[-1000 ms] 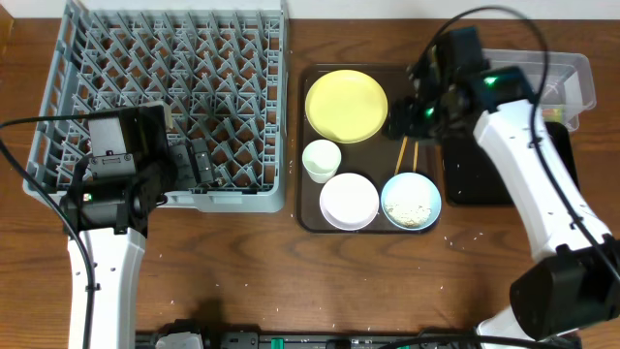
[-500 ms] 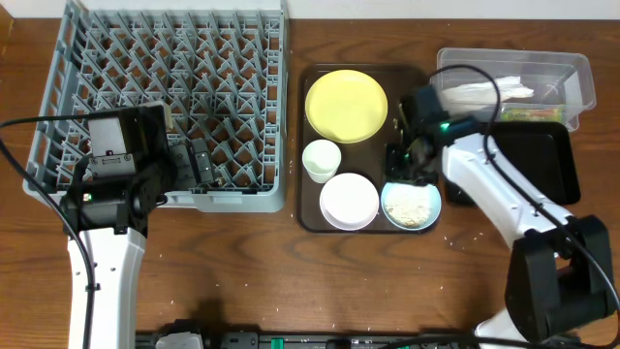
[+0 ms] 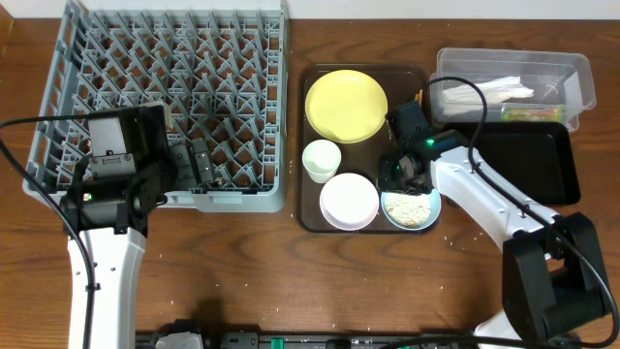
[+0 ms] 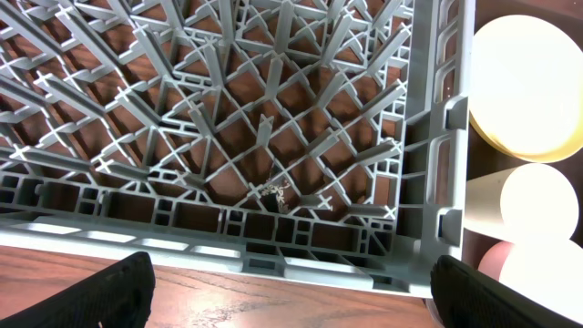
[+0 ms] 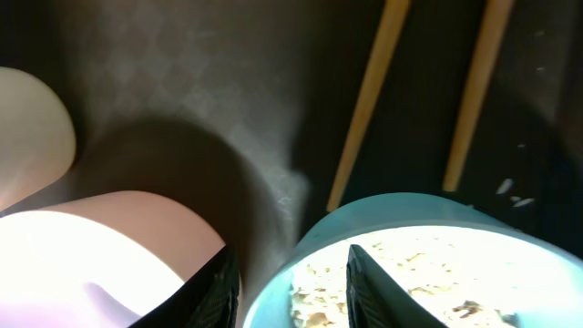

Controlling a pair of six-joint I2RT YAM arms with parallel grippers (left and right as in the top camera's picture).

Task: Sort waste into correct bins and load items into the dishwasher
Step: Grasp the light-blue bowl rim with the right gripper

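- Overhead: the right arm (image 3: 484, 194) is bending over the brown tray (image 3: 373, 155), its jaws hanging at the far-left rim of the blue bowl (image 3: 437, 206). The bowl is holding rice (image 3: 412, 209) and sitting in the tray's near-right corner.
- The white bowl (image 3: 349, 201) is lying just beside it on the left, so room is lacking there. The tub (image 3: 581, 73) and black tray (image 3: 533, 160) are waiting to the right, just past the brown tray's edge.
- The rack (image 3: 145, 68) is standing well to the left, with the left arm (image 3: 107, 252) hanging over its near edge. The right arm is by far the nearer to the bowl.
- Left wrist: the jaws are standing spread wide and holding nothing, above the rack's near wall. The plate (image 4: 528, 82) and cup (image 4: 537, 196) are showing past its right wall.
- Right wrist: the fingers (image 5: 219, 287) are straddling the blue bowl's rim, one outside toward the white bowl, one inside over the rice. The jaws are standing partly closed, but I cannot tell whether they are pinching the rim.
- The chopsticks (image 5: 369, 100) are lying side by side, their long axis running away from the bowl, their ends right at its rim. A straight-up lift, then a swing right, is probably the safest way out.
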